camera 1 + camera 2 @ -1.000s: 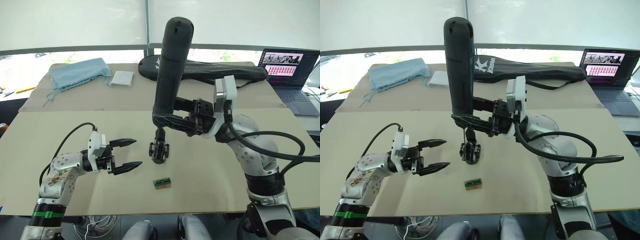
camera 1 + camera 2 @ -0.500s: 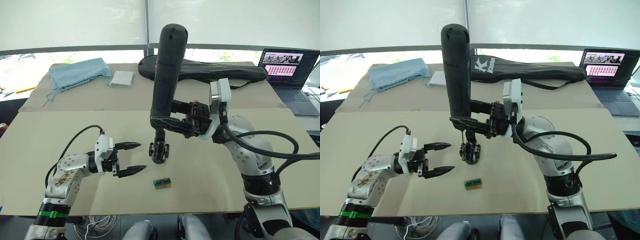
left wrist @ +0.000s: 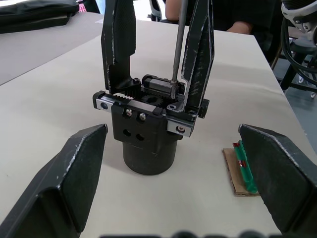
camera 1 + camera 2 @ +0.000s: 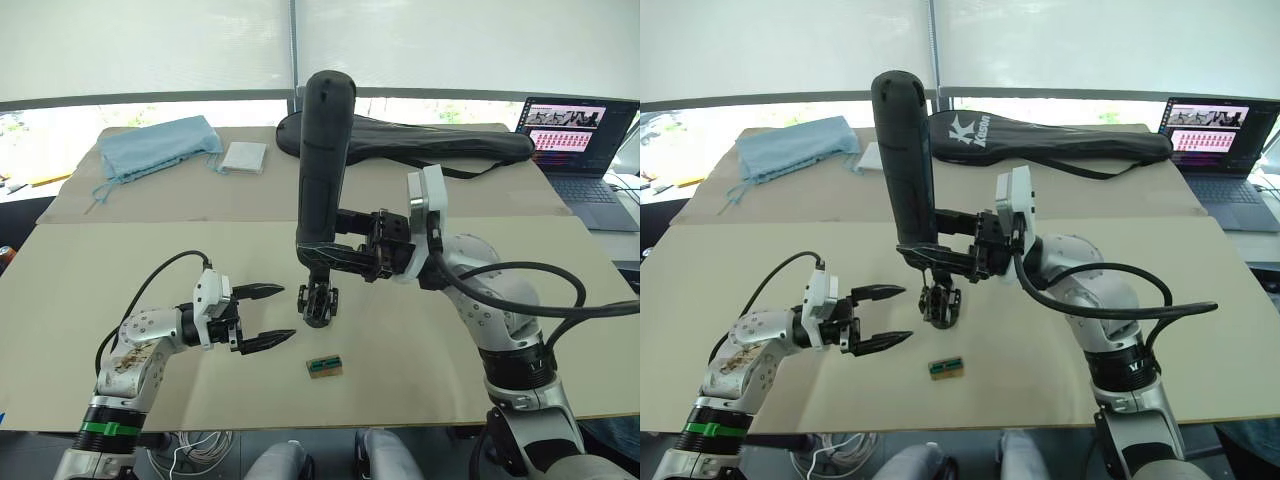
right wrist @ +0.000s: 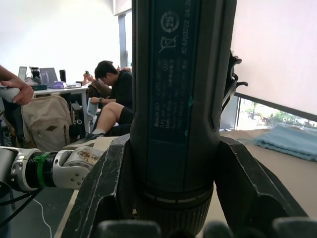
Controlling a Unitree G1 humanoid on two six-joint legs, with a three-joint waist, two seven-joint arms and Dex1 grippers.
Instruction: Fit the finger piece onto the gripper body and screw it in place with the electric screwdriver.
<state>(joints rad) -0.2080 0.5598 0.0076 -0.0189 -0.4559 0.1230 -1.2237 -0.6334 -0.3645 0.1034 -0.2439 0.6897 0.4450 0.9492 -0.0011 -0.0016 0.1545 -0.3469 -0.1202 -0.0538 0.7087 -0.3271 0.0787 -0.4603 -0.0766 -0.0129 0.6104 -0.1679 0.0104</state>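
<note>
The gripper body point(image 4: 318, 304) stands upright on the beige table, a black round base with a blocky top point(image 3: 148, 131). Two black tapered fingers rise from it; the finger piece point(image 3: 200, 49) is seated beside the bit. The electric screwdriver point(image 4: 322, 165) stands almost upright, and its thin bit point(image 3: 178, 44) comes down onto the top of the body. My right gripper point(image 4: 345, 258) is shut on the screwdriver's lower barrel point(image 5: 176, 99). My left gripper point(image 4: 289, 312) hovers open just left of the body, and its fingers point(image 3: 74, 183) flank it without touching.
A small green-and-brown block point(image 4: 325, 366) lies in front of the gripper body. A long black racket bag point(image 4: 430, 147), a blue cloth point(image 4: 160, 145) and a white square point(image 4: 245, 157) lie at the back. A laptop point(image 4: 580, 150) stands at the far right. People sit beyond the table point(image 5: 111, 94).
My left gripper has moved right, closer to the gripper body, still open. The screwdriver's top has leaned to the left, with its bit staying on the body.
</note>
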